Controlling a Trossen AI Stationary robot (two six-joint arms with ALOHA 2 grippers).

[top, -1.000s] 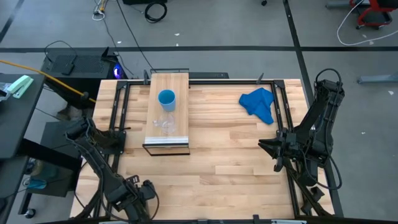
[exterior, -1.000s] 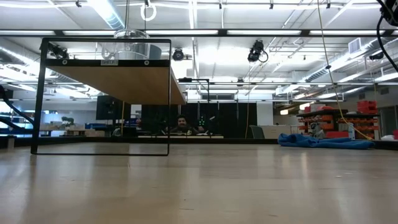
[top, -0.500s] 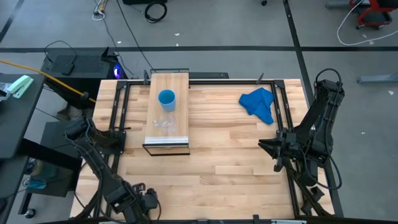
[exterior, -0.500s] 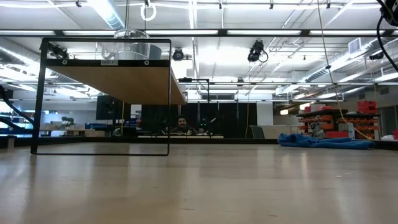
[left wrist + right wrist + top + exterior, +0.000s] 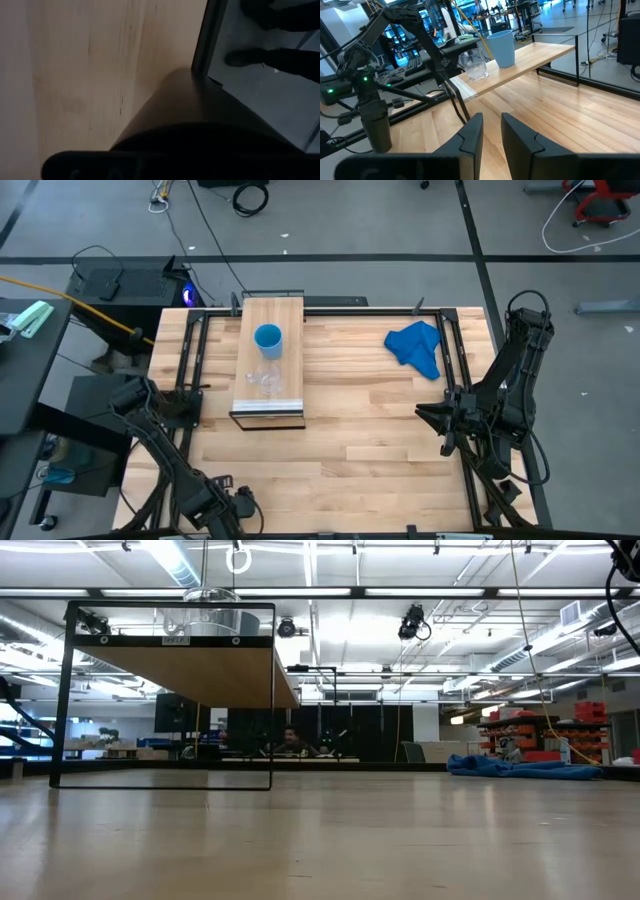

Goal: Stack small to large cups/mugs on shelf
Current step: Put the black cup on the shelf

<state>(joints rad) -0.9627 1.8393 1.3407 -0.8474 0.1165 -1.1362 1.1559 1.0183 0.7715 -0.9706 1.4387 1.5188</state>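
The light-wood shelf (image 5: 285, 320) stands on the table's far left part, and its raised board also shows in the low view (image 5: 170, 640). On it stand the bright-blue cup (image 5: 267, 338) (image 5: 501, 47) and, nearer, the small clear glass cup (image 5: 265, 380) (image 5: 474, 65). My left gripper (image 5: 228, 505) is at the table's near edge. A black rounded body, the gripper's own fingers, fills its wrist view. My right gripper (image 5: 492, 120) waits at the table's right side (image 5: 432, 415), with a narrow gap between its fingers. My left gripper appears nearly shut on nothing, over the table's near edge.
A crumpled blue cloth (image 5: 417, 347) (image 5: 520, 767) lies on the table's far right part. Bare butcher-block wood (image 5: 370, 440) spans the middle and near side. A dark metal frame (image 5: 455, 350) runs along the table's edges. A person's shoes (image 5: 245, 57) stand on the floor beyond the near edge.
My left gripper has moved toward the table's near edge and slightly to the right. The cups on the shelf and my right arm have stayed still.
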